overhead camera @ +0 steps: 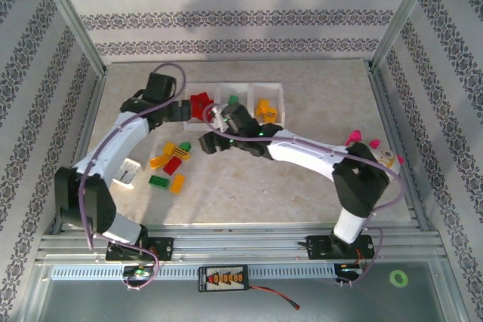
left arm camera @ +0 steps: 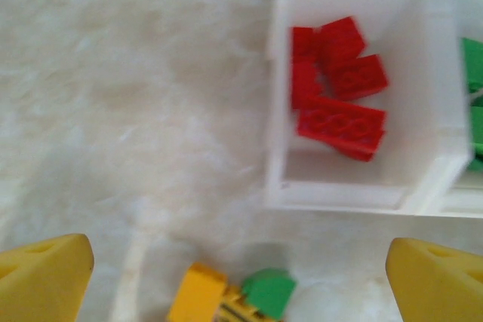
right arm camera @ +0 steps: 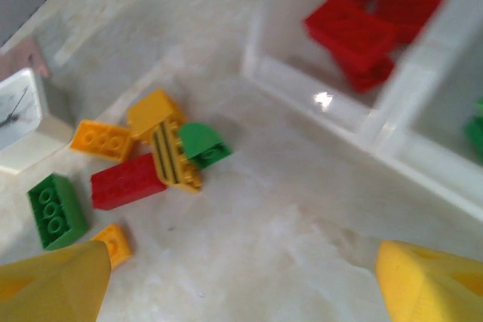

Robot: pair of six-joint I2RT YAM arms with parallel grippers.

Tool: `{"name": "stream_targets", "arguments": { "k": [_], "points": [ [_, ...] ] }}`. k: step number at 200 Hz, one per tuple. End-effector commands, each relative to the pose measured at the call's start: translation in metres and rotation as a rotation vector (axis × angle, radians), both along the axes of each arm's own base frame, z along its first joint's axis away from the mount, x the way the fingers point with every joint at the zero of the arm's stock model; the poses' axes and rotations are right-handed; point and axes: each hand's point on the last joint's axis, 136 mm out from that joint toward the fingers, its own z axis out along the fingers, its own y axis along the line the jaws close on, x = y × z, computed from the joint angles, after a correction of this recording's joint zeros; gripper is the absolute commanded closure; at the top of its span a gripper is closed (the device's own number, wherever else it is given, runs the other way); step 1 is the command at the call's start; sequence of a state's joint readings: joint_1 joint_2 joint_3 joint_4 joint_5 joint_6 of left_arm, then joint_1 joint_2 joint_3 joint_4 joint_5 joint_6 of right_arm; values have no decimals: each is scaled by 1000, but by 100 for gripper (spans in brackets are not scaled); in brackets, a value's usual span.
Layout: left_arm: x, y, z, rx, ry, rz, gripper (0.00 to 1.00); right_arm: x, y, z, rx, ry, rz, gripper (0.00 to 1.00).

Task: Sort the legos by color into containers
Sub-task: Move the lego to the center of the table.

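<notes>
Right now both arms reach in toward the containers, three translucent white bins joined in one row toward the back of the marbled table. The row's left bin holds a heap of red legos, four or five bricks lying across one another. The middle bin has green legos, and the right bin has orange-yellow legos.

The left gripper hovers just off the left bin's near-left corner, its yellow fingertips spread wide with nothing between them. The right gripper hangs on the near side of the row, by the left and middle bins, its jaws likewise wide apart and empty.

On the table, on the near side of the row's left end, lies a loose pile of legos. It has a red brick, a green brick, an orange brick, a yellow piece with dark stripes, a rounded green piece touching it, and a small orange one. None of them touches the bins.

Farther from the row than the pile sits a white boxy object. Well off to the right of the row, a plush toy with pink spikes lies beside the right arm's elbow.
</notes>
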State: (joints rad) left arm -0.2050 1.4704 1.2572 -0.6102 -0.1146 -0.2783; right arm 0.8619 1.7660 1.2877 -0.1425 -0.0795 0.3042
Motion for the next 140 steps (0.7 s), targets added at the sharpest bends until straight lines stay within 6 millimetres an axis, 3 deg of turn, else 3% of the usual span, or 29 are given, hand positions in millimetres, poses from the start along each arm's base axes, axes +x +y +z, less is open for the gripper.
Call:
{"name": "stream_targets", "arguments": {
  "k": [1, 21, 61, 79, 95, 140],
  "points": [
    [-31, 27, 4, -35, 22, 85, 1, -23, 31, -13, -89, -1, 142, 10],
    [-58, 39, 6, -42, 38, 117, 1, -28, 52, -30, -166, 1, 185, 17],
    [-100, 66, 6, -31, 46, 205, 1, -21, 71, -61, -251, 38, 194, 30],
    [-108, 71, 5, -34, 41, 224, 1, -18, 77, -70, -267, 49, 207, 37],
    [-112, 71, 5, -39, 43, 227, 1, -16, 81, -78, -275, 61, 222, 49],
    [-112, 67, 13, -66, 8, 215, 1, -8, 91, -97, -275, 105, 241, 49]
  ]
}}
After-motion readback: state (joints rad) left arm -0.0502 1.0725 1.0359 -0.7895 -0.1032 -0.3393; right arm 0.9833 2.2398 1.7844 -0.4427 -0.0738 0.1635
